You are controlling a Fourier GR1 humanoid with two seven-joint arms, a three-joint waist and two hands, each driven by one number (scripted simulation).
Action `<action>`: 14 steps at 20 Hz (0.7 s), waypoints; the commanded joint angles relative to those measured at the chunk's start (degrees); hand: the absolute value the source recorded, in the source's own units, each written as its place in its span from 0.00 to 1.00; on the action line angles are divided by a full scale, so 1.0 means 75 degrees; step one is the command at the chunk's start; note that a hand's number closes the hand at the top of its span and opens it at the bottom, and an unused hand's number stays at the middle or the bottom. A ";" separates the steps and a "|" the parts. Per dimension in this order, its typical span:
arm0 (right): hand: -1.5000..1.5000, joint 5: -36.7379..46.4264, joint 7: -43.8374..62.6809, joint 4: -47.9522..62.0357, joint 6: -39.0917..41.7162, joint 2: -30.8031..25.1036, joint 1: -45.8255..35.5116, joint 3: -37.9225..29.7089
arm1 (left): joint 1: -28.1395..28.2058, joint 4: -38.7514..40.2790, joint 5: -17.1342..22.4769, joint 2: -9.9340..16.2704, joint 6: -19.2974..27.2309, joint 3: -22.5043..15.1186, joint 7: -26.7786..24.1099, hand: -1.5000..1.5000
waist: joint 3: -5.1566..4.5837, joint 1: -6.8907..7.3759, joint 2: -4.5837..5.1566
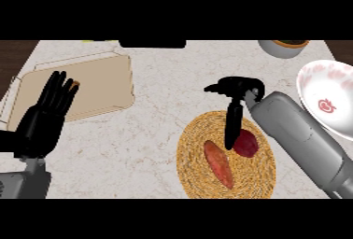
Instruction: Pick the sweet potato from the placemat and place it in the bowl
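Since the sweet potato (218, 164) lies lengthwise on the placemat (196, 184), just left of the right hand (238, 91), whose fingers hang uncurled, that hand's closest.

Placemat (200, 186) sitting at tabletop (151, 140) front edge, sweet potato (218, 164) lying on it; bowl (325, 95) at right edge, cutting board (89, 84) back-left.
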 commanded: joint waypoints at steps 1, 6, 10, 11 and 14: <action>0.00 -0.0321 0.1388 -0.0201 0.0498 0.0376 -0.0106 -0.0099 | 0.0167 -0.0178 0.0220 0.0250 -0.0286 0.0359 0.0112 0.50 | 0.0008 -0.0079 -0.0024; 0.00 -0.0386 0.1797 -0.1284 0.0014 0.0378 0.0712 0.0012 | -0.0097 0.0135 -0.0079 -0.0186 -0.0132 0.0129 -0.0061 0.50 | 0.0007 -0.0200 -0.0037; 0.00 -0.0470 0.1764 -0.1654 0.0127 0.0083 0.1231 0.0007 | 0.0072 -0.0734 0.0031 -0.0094 0.0161 0.0237 0.0690 0.50 | 0.0013 -0.0137 -0.0035; 0.00 -0.0382 0.1888 -0.1698 -0.0037 0.0188 0.1315 0.0092 | 0.0253 -0.0667 0.0069 -0.0020 -0.0062 0.0340 0.0477 0.50 | 0.0011 -0.0124 -0.0031; 0.00 0.0214 0.1635 -0.2425 -0.0289 -0.0096 0.1575 0.0167 | 0.0249 -0.0102 -0.0359 -0.0285 -0.0088 0.0186 -0.0128 0.50 | 0.0009 -0.0159 -0.0018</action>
